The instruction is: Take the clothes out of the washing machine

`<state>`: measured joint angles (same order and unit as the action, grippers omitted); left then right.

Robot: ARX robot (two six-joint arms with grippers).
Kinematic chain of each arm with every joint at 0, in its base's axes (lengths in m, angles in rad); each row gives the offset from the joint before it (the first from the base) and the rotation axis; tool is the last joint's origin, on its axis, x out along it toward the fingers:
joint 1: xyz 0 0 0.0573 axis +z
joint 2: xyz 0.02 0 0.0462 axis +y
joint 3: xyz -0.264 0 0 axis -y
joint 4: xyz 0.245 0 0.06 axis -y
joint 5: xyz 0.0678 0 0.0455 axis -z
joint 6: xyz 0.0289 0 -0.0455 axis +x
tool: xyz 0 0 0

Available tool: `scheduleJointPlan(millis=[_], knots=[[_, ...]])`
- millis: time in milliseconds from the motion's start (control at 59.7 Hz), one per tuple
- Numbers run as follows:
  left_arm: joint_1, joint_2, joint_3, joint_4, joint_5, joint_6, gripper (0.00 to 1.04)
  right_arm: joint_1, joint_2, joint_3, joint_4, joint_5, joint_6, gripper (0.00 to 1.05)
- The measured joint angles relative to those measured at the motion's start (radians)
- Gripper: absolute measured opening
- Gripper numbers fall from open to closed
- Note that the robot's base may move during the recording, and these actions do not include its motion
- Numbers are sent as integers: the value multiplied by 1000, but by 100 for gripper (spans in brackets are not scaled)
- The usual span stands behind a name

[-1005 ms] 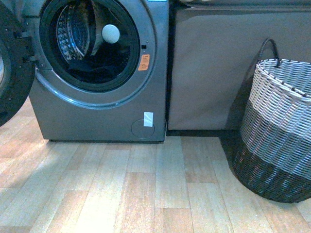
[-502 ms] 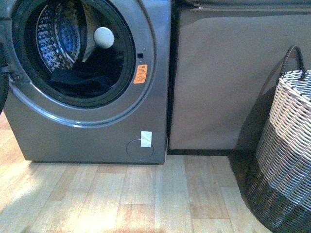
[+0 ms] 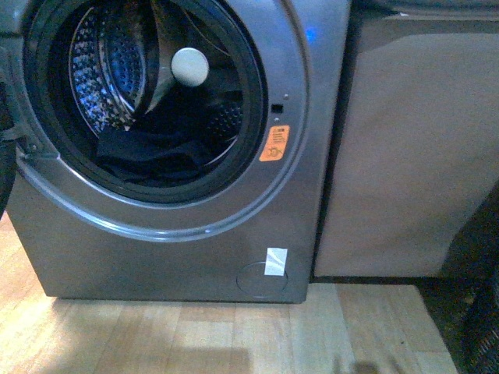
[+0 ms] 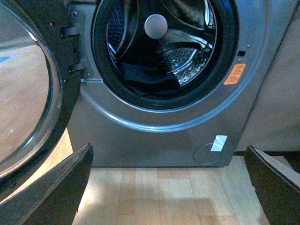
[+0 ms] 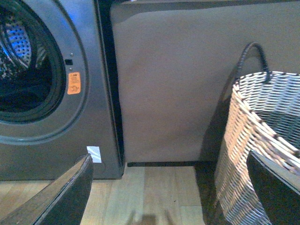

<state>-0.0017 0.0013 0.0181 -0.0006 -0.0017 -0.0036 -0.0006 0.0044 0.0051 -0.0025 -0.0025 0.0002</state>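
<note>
Cabinet (image 5: 168, 84) between washing machine (image 5: 47, 150) and basket (image 5: 262, 126)

dark clothes (image 4: 146, 78) lie inside the open washing machine (image 4: 154, 140).

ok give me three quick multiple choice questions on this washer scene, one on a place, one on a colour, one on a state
1. Where do the clothes lie?
A. low in the drum
B. on the wooden floor
C. in the wicker basket

2. What colour is the warning sticker on the washing machine?
A. green
B. orange
C. purple

3. How is the door?
A. shut
B. swung open
C. taken off

Answers: 1 A, the dark fabric sits at the drum's bottom; 2 B, it shows orange in all three views; 3 B, the left wrist view shows it swung clear of the drum.
</note>
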Motion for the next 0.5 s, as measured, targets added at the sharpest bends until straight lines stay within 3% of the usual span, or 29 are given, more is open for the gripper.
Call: scheduleJointPlan(millis=[502], knots=[[0, -1, 0, 0, 0, 0, 98, 0, 0, 0, 0, 1, 0, 97]])
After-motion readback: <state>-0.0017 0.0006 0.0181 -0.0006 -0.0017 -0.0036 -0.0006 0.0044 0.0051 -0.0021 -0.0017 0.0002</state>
